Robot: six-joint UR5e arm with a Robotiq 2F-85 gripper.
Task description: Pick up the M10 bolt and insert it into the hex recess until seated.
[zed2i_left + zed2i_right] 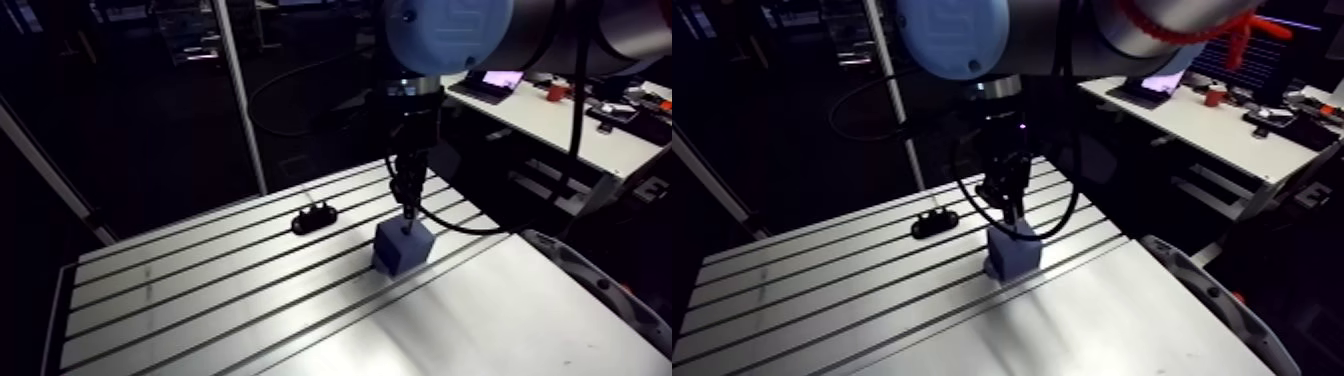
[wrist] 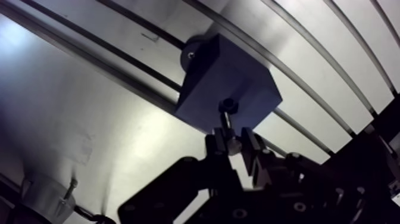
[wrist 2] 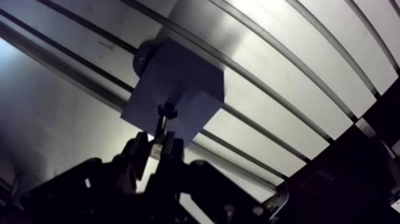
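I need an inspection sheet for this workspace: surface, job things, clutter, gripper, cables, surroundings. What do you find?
surface: slotted table, bare metal with glare.
job's things: block stands on the table; bolt is head-down at the block's top face; whether it is seated, cannot tell.
clutter: small black part lies on the table, apart from the block.
grippers: gripper is shut on the bolt's shank, above the block.
cables: black cable loops by the arm and gripper.
surroundings: desk with a laptop and a red cup, beyond the table.

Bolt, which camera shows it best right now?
The wrist view: the bolt shows close up, pinched in the hand, its head over the blue block. The arm view shows only a thin dark sliver above that block.
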